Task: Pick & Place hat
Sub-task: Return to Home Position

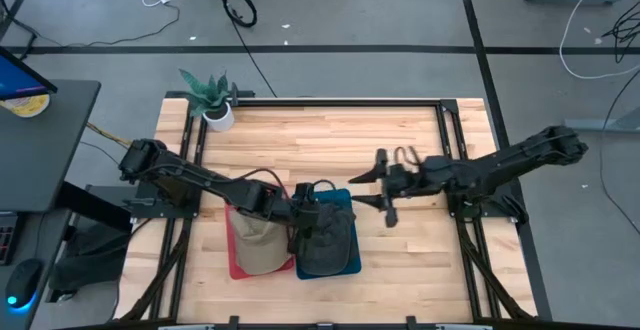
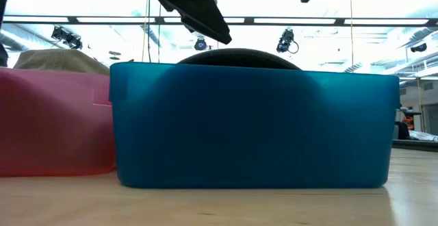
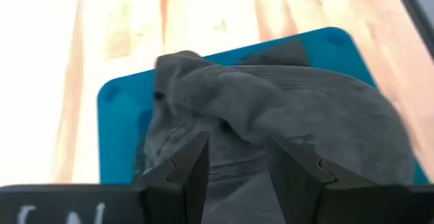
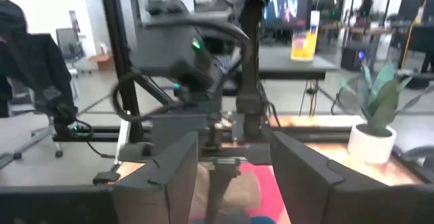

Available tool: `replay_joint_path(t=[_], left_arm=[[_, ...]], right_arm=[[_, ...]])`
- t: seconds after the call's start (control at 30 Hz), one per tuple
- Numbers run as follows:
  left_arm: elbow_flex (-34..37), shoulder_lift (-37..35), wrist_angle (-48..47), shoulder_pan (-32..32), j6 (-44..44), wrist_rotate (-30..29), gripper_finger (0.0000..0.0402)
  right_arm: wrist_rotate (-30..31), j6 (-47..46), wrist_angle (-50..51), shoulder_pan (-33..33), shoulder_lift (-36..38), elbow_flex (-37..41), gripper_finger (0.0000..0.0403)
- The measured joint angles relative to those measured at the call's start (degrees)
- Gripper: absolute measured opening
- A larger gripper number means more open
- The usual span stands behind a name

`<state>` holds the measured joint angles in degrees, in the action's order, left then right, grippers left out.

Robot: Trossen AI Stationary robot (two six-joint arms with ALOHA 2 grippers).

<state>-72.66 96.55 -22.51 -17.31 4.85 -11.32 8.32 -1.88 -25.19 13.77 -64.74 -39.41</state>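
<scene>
Your left hand (image 3: 237,146) hangs over the blue bin (image 2: 253,123), above its rim on the side nearest the red bin (image 2: 55,123); its fingers (image 3: 193,166) stand apart at a medium gap and grip nothing; the left wrist view looks past them straight onto the dark cap (image 3: 298,108).

That dark cap lies inside the blue bin, crumpled, filling most of it; in the low view its crown domes just over the blue bin's rim.

The red bin stands just beside the blue bin, on the left arm's side; you can't tell whether the walls touch; the brown cap (image 1: 258,240) sits in it and its top shows above the red rim in the low view.

Your right hand (image 1: 362,190) is clear of the blue bin, off its far right corner as the high view shows it, raised above the bare surface (image 1: 330,140); its fingers (image 4: 178,166) stand apart at a medium gap and hold nothing; its wrist camera looks back across the blue bin's neighbour, the red bin, toward the left arm.

The potted plant (image 1: 213,95) stands well apart from the blue bin, at the surface's far left corner in the high view.

Both bins sit near the front edge of the surface, the blue bin roughly at its middle.
</scene>
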Motion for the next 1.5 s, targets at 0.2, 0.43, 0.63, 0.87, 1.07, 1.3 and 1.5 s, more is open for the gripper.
replay_joint_path(t=[0.2, 0.43, 0.63, 0.87, 1.07, 1.3, 1.5], left_arm=[[0.04, -1.26, -0.69, 3.91, -1.39, 3.07, 0.0149], [0.04, -4.87, -0.27, 6.33, -3.78, 3.6, 0.0149], [0.04, -9.65, -3.26, 6.61, -4.49, 3.55, 0.0149], [0.02, -13.9, -3.87, 6.66, -6.02, 2.77, 0.0149], [2.0, -18.21, -5.97, 6.66, -5.56, 2.29, 0.0149], [25.42, -34.78, 15.9, 6.8, -2.24, 2.2, 0.0149], [43.55, -47.7, 32.85, 6.02, -2.13, 3.5, 0.0149]], right_arm=[[0.25, 1.95, -1.87, 0.14, 10.03, 7.36, 0.0189], [0.28, 3.97, -10.88, -0.03, 20.77, 17.79, 0.0189], [0.32, 5.07, -11.78, -0.06, 28.17, 22.45, 0.0189], [3.11, 5.84, -13.59, -0.05, 33.22, 26.61, 0.0189], [5.61, 6.84, -13.92, -0.07, 35.18, 28.7, 0.0189], [5.85, 6.9, -15.73, -0.95, 35.65, 29.54, 0.0189], [5.84, 6.92, -15.6, -2.68, 35.61, 29.54, 0.0189]])
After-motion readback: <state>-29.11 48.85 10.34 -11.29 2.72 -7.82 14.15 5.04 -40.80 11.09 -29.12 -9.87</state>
